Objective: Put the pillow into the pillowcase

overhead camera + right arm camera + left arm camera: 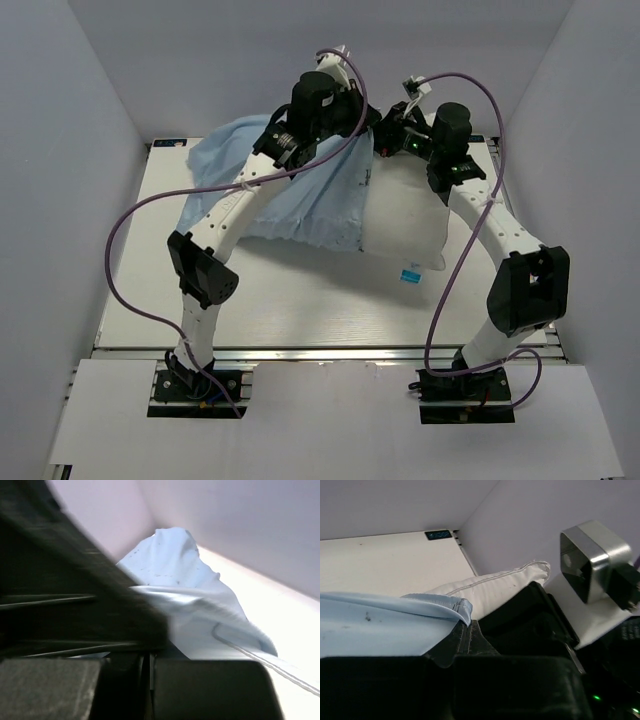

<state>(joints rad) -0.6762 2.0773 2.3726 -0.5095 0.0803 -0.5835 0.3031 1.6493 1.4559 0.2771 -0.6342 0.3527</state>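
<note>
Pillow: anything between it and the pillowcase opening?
Nothing visible. The pillow already sits partly inside the pillowcase, its right end bare. The left gripper pinches the hem at the far side; the right gripper is shut close by.

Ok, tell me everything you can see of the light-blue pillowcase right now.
The thin light-blue fabric pillowcase hangs wrinkled and soft from its raised opening end over the white table, towards the far left. It is drawn over the left part of the plump white pillow, whose right end sticks out bare. Its stitched hem is pinched in the shut left tool, beside the pillow's seamed corner. The right tool is shut right against the cloth; whether it grips any is unclear. Small dark specks dot the fabric.
</note>
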